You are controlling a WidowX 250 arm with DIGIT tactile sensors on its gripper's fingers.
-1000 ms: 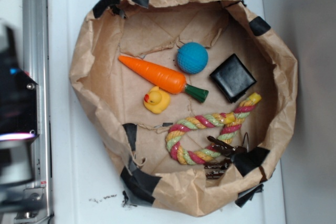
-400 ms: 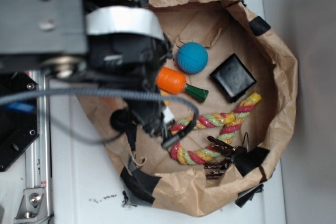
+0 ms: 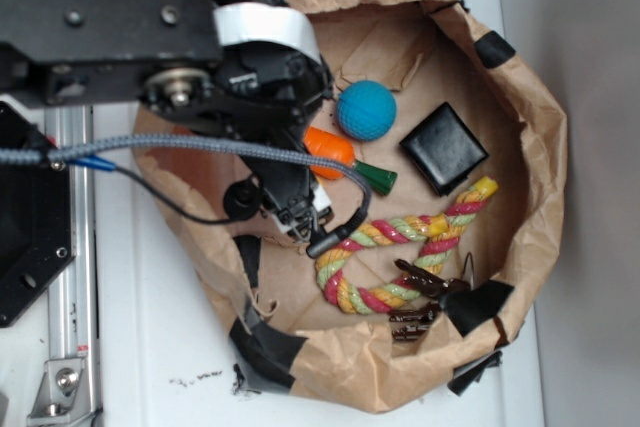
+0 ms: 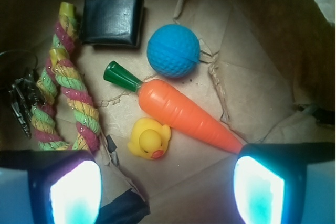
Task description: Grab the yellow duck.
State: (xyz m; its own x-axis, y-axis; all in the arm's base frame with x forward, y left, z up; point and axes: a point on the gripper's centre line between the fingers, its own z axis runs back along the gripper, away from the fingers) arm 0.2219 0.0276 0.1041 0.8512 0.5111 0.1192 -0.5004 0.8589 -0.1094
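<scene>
Over the paper basket [image 3: 520,97], my arm is now hanging where a second ago the view was clear.

From the outside camera I see the arm swung in from nine o'clock since a second ago, and in the last half second it has slid slightly toward twelve, so the gripper [image 3: 305,209] now covers the duck's spot. My wrist camera shows the yellow duck [image 4: 150,139] between the two spread fingers [image 4: 73,192], touching the carrot [image 4: 181,111] at its one o'clock side, with the rope [image 4: 68,98] at nine o'clock and the blue ball [image 4: 173,51] at twelve. Nothing is held and the jaws stand wide apart. I judge the approach nearly lined up; the descent is not yet done, and the carrot lying against the duck could get pinched along with it.
</scene>
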